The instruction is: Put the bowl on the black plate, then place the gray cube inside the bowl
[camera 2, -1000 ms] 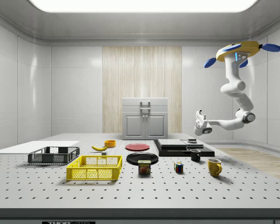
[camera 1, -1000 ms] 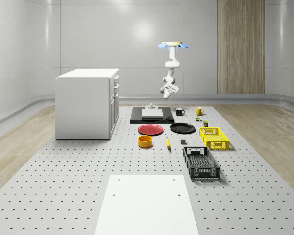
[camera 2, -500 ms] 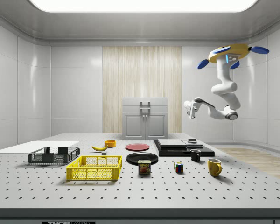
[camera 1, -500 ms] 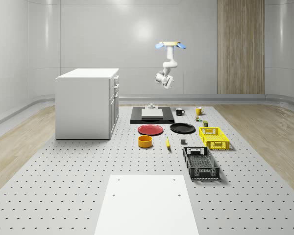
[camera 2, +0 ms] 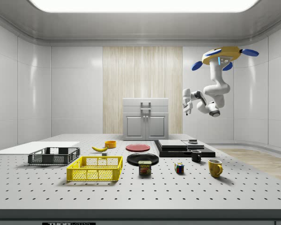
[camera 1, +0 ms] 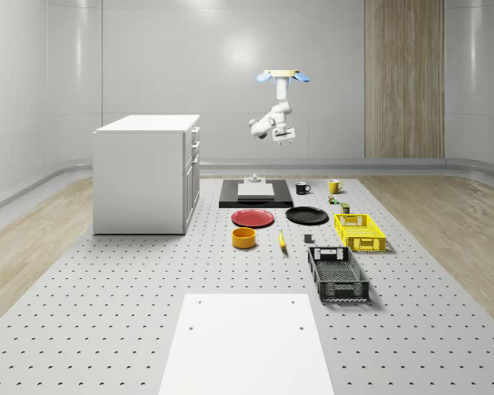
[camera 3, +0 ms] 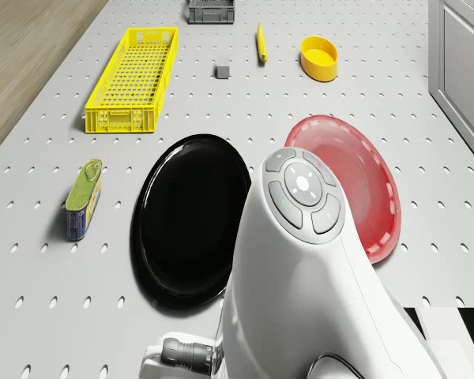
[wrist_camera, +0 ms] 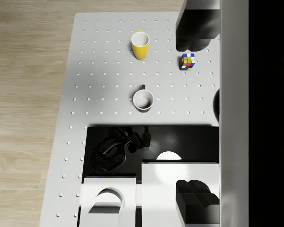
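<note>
The orange bowl (camera 1: 244,238) (camera 2: 110,144) (camera 3: 319,58) sits on the table in front of the red plate. To the whole-scene view's right of that plate lies the bare black plate (camera 1: 306,216) (camera 2: 143,159) (camera 3: 191,213). The small gray cube (camera 1: 308,239) (camera 3: 221,71) rests between the black plate and the black crate. The drone (camera 1: 280,76) (camera 2: 220,54) hovers high over the table's far end, near the black platform. Its arm is folded up, and my gripper (camera 1: 284,137) (camera 2: 186,108) (wrist_camera: 196,118) hangs open and empty, pointing down, far above the mugs and the platform's edge.
On the table are a red plate (camera 1: 253,218), a yellow crate (camera 1: 359,231), a black crate (camera 1: 337,274), a banana (camera 1: 281,240), a tin can (camera 3: 84,197), a puzzle cube (wrist_camera: 188,61), a yellow mug (wrist_camera: 140,45) and a black mug (wrist_camera: 143,100). The black platform (camera 1: 255,194) and a white cabinet (camera 1: 146,173) stand at the back.
The drone has shifted toward the whole-scene view's left and the side view's left. The arm has folded upward, lifting the gripper well above platform height.
</note>
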Motion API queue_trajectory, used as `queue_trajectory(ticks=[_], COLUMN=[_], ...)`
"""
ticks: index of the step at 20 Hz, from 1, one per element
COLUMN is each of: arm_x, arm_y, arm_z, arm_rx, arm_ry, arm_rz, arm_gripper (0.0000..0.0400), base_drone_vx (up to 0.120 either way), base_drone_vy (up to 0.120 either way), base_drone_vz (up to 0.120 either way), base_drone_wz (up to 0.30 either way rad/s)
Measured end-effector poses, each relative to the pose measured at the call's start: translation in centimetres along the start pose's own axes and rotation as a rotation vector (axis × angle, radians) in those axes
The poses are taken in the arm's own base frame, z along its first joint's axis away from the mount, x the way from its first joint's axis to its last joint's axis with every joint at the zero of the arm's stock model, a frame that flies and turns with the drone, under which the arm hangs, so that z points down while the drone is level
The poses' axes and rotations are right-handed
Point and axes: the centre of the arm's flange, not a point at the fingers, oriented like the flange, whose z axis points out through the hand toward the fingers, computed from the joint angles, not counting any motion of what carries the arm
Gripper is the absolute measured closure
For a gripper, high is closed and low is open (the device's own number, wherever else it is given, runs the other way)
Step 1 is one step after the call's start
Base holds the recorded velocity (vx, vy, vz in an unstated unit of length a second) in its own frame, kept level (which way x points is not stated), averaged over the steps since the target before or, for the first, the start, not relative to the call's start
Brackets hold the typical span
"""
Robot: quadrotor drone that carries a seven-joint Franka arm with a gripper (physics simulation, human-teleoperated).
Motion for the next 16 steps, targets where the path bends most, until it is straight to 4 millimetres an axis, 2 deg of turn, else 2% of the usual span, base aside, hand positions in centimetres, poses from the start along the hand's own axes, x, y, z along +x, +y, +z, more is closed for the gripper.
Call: queue_trajectory(ticks=[15,16], arm_x=[-1.07,-1.08], arm_y=[-1.05,-1.06], arm_z=[0.06,0.06], arm_rx=[-0.104,-0.105], arm_ry=[0.111,0.112], arm_rz=[-0.003,-0.003], arm_gripper=[0.0,0.0], base_drone_vx=[0.12,0.12], base_drone_vy=[0.0,0.0], base_drone_vz=[0.0,-0.12], base_drone_wz=[0.0,0.0])
